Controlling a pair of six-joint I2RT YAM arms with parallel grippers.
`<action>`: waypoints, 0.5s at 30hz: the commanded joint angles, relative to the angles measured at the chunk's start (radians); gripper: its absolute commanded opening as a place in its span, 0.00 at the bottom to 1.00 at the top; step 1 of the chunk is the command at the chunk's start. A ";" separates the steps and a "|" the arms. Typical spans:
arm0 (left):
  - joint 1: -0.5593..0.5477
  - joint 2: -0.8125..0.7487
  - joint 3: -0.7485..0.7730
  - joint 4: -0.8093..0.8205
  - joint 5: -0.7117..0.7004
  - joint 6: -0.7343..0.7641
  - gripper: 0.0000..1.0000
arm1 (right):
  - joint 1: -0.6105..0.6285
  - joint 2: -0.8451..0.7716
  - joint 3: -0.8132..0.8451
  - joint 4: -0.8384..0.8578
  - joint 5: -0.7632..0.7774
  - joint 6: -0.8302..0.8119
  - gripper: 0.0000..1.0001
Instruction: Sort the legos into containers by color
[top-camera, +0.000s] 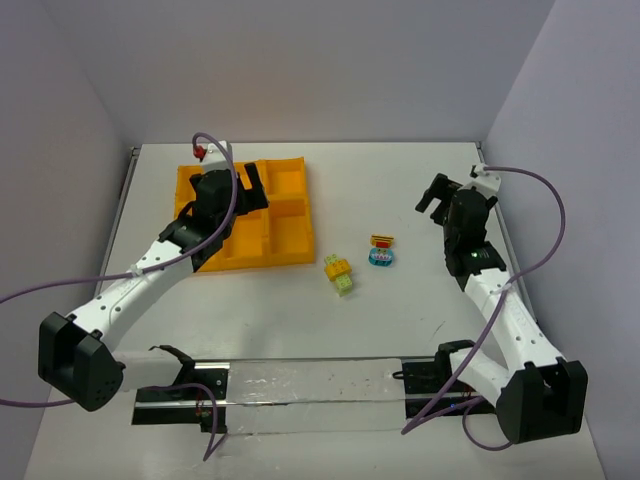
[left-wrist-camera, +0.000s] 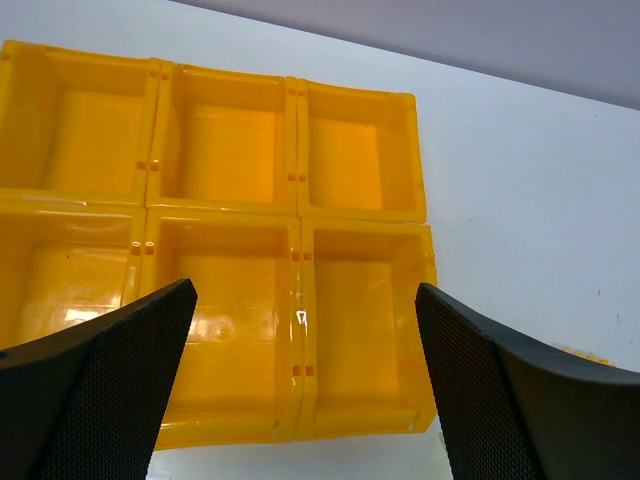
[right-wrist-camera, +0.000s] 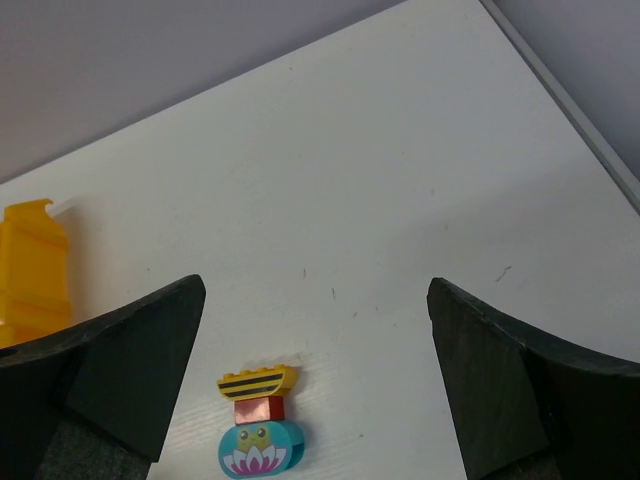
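The white desk (top-camera: 400, 190) has walls close by on the left, back and right sides. There is lots of bare room in the middle for moving.

The orange-yellow tray (top-camera: 292, 238) sits at the back left. Its six containers (left-wrist-camera: 225, 150) look bare where they can be seen. They have raised walls, so a hand must lift over them.

The left hand (left-wrist-camera: 305, 288) hangs over the tray, wide open and holding nothing. The right hand (right-wrist-camera: 316, 283) is also wide open with nothing in it. It hovers near the right edge of the desk.

The legos (top-camera: 360, 262) lie in the middle of the desk, right of the tray. There is a yellow and green stack (top-camera: 340, 275). Near it is a striped yellow, red and blue stack (right-wrist-camera: 258, 420).

I think they are light, hard and smooth, so they could slip or pop away. It seems best to pinch them on their flat sides. The colors are stuck together, so I think they must be pulled apart.
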 joint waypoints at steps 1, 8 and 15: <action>-0.003 -0.026 0.011 0.040 0.006 -0.048 0.99 | 0.004 -0.068 -0.016 0.034 0.062 0.062 1.00; -0.023 0.037 0.097 -0.039 0.086 -0.019 0.99 | 0.005 -0.058 0.066 -0.065 -0.100 0.020 1.00; -0.215 0.149 0.168 -0.053 0.113 0.014 0.94 | 0.005 -0.071 0.086 -0.187 -0.116 0.086 1.00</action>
